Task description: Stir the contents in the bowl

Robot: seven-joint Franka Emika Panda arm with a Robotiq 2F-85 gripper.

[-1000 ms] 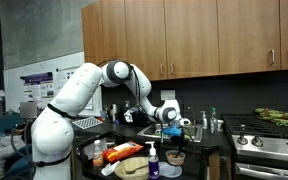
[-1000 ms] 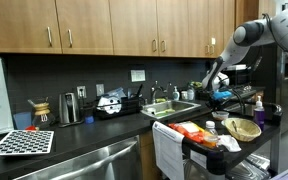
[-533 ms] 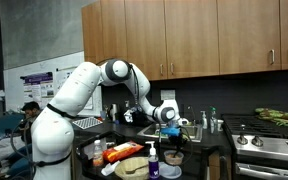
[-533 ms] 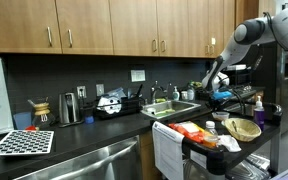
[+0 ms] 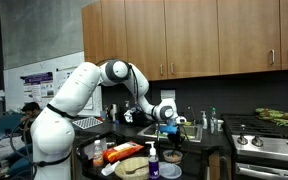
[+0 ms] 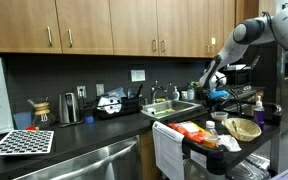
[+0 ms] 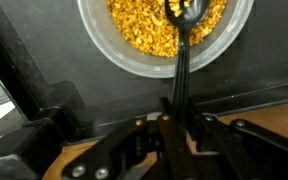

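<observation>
In the wrist view, the bowl (image 7: pixel 165 62) has a pale rim and sits on a dark surface at the top of the frame. Its contents (image 7: pixel 144 25) are yellow-orange grains. My gripper (image 7: pixel 177 118) is shut on the handle of a black spoon (image 7: pixel 182 45). The spoon's head rests in the contents at the right side of the bowl. The gripper also shows in both exterior views (image 5: pixel 169 115) (image 6: pixel 212 88), pointing down. There I can make out the bowl under it.
A sink with a faucet (image 6: pixel 176 97) lies in the dark counter next to the gripper. A purple soap bottle (image 5: pixel 152 158), a pale blue-grey dish (image 5: pixel 170 171) and orange packets (image 5: pixel 124 152) stand on the cart in front. A stove (image 5: pixel 269 140) is beside it.
The gripper with the spoon has shifted only slightly by the sink. The bowl has also shifted slightly. Nothing else has visibly moved.
</observation>
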